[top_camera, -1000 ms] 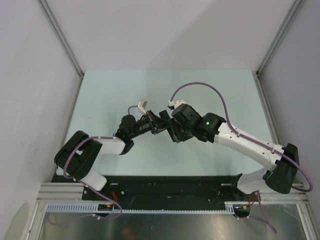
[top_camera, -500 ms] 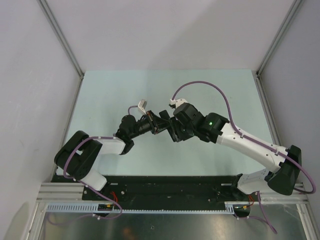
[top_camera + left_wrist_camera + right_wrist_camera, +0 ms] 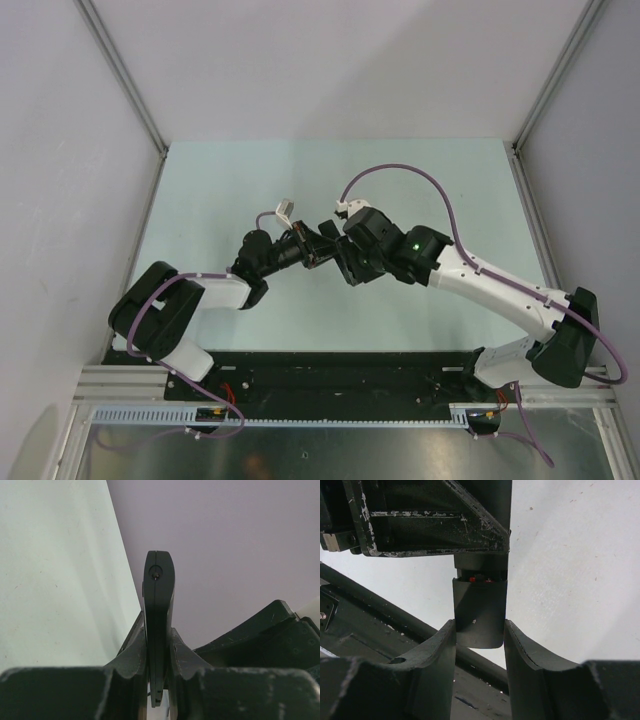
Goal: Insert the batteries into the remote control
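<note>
Both arms meet mid-table, the left reaching in from 8 o'clock and the right from 4 o'clock. The left gripper is clamped tight on the remote control, held edge-on and pointing to 12 o'clock. The right gripper pinches the remote's other end from both sides (a red speck shows at the seam there, too small to identify).

Smooth matt black remote control — scuffed, scratched plastic left tool.
</note>
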`<state>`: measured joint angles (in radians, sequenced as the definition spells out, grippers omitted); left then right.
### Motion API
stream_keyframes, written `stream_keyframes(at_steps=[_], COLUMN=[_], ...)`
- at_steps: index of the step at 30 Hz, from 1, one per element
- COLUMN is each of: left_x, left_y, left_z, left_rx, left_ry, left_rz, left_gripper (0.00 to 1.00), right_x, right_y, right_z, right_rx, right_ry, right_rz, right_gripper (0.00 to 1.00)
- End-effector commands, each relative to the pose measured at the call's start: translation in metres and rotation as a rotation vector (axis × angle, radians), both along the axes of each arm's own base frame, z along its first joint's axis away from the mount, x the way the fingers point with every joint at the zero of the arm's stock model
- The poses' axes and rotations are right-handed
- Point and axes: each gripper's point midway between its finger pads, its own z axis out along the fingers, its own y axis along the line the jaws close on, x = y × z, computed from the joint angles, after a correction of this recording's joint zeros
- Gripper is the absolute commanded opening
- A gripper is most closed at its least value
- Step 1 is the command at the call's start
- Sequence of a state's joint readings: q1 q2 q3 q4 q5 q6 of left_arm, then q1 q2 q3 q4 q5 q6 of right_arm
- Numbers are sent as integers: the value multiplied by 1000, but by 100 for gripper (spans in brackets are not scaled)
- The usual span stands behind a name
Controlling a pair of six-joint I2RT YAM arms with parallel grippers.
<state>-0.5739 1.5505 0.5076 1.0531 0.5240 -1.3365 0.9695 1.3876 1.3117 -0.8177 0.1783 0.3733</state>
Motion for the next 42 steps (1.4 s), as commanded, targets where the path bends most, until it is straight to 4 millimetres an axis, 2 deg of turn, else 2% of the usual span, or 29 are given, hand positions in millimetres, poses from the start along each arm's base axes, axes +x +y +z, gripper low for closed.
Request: stream_keyframes(at_steps=[1, 8, 17, 28, 42], left_x=[4, 3, 2, 2, -3], left_y=[-4, -4, -3, -3, -4], left_z=[42, 44, 43, 45, 44], left_rx=[-80, -83, -81, -85, -84], left_ry=[-98, -101, -104, -102, -105], left_rz=[8, 6, 8, 3, -6], left_gripper=[0, 0, 0, 0, 0], right_x=[2, 2, 7, 5, 9], right_y=[10, 10, -1, 6, 5], right_z=[14, 10, 7, 6, -4], right_rx=[37, 24, -21, -5, -41], right_ry=[-18, -13, -34, -25, -13], right_rz=[2, 0, -26, -4, -4], right_gripper=[23, 23, 23, 23, 25])
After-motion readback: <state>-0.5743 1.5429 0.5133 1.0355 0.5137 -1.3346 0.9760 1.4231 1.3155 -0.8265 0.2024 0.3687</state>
